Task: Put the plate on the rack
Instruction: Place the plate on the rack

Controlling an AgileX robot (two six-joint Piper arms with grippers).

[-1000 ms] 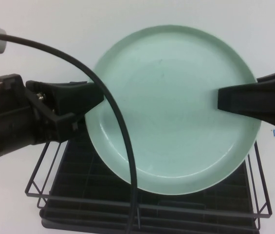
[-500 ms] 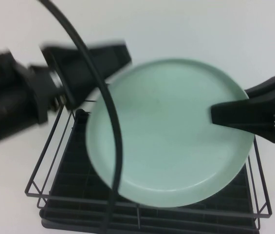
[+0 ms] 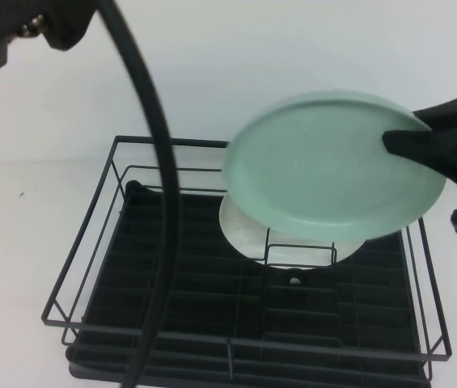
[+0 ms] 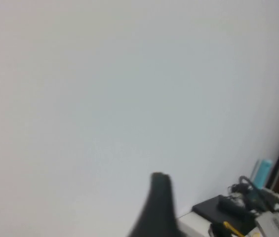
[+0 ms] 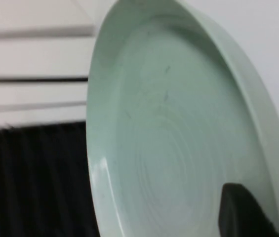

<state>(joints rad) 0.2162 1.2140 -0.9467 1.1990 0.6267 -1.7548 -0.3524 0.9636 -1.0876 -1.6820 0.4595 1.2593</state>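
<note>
The right gripper (image 3: 402,137) is clamped on the rim of the round, glossy mint-green plate (image 3: 333,166), held tilted above the black wire dish rack (image 3: 115,242); the left gripper (image 4: 154,207), state unclear, is raised away.

There is one green plate (image 3: 325,166) and one white plate (image 3: 248,230). There is one black rack (image 3: 90,267). Two grippers show: the right gripper (image 3: 402,137) and the left gripper (image 4: 156,207).
</note>
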